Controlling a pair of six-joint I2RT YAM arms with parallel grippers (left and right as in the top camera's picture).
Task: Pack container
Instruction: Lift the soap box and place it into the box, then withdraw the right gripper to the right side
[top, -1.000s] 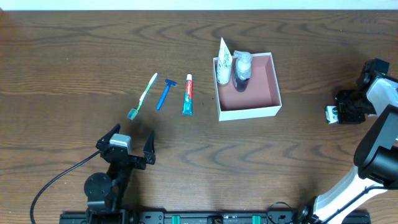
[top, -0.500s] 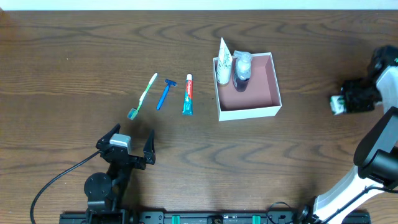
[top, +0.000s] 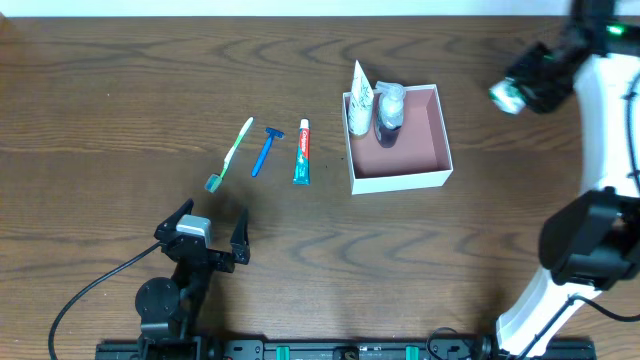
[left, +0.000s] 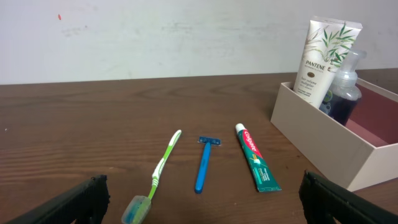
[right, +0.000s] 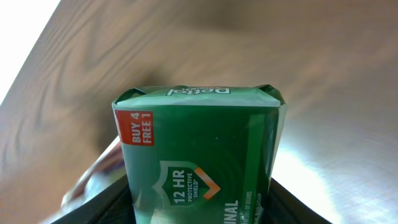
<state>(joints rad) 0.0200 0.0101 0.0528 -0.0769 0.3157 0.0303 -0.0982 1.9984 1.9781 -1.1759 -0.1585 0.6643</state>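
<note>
The container (top: 440, 176), a square white box with a pink inside, sits right of centre; its wall also shows in the left wrist view (left: 329, 142). A white tube (top: 360, 98) and a dark bottle (top: 388, 112) stand in its left part. A toothbrush (top: 231, 152), blue razor (top: 265, 150) and toothpaste tube (top: 302, 152) lie on the table to its left. My right gripper (top: 525, 88) is shut on a green-and-white soap packet (right: 199, 155), held in the air to the right of the box. My left gripper (top: 205, 240) is open and empty near the front edge.
The toothbrush (left: 163, 168), razor (left: 204, 163) and toothpaste (left: 256, 165) lie in a row ahead of the left gripper (left: 199, 208). The right arm's white body (top: 600, 140) runs down the right side. A black cable (top: 85, 295) trails at the front left.
My right gripper has lifted the soap packet off the table at the right and carried it up and toward the far side, a little leftward. The left arm has not moved.
</note>
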